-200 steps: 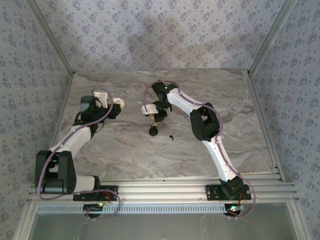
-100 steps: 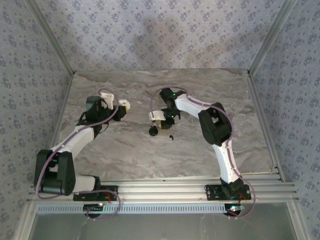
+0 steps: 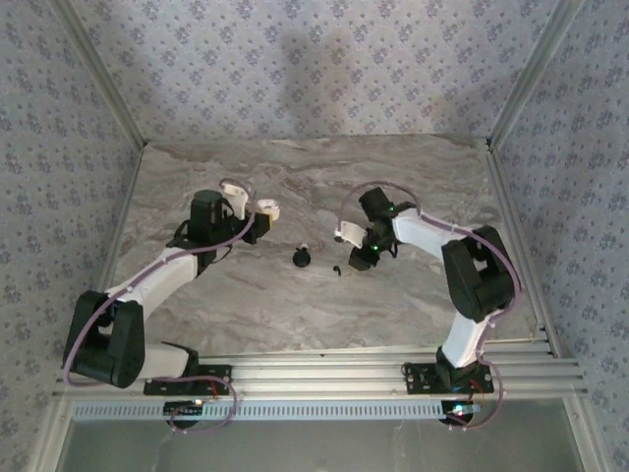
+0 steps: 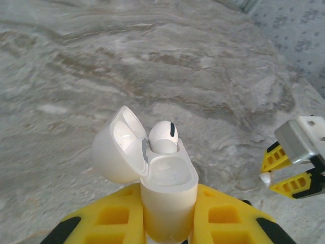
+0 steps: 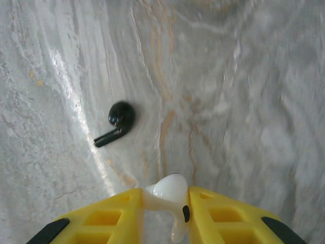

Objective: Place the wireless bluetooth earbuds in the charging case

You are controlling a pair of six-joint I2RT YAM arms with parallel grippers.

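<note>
The right gripper (image 5: pixel 166 197) pinches a white earbud (image 5: pixel 170 187) tight between its yellow fingers (image 5: pixel 101 218). Past it, the black earbud (image 5: pixel 118 121) lies flat on the table (image 5: pixel 244 76).

The left gripper (image 4: pixel 167 206) hugs the white case (image 4: pixel 167 178) — its lid (image 4: pixel 112 147) stands open. A second white earbud (image 4: pixel 163 136) sits inside, and there seems to be room beside it. The two grippers are a short way apart.

What could go wrong? The held earbud is small and smooth, so it may twist or slip on the way. It may also meet the case crooked and bounce off onto the table. A hard push could tip the case in its grip.
</note>
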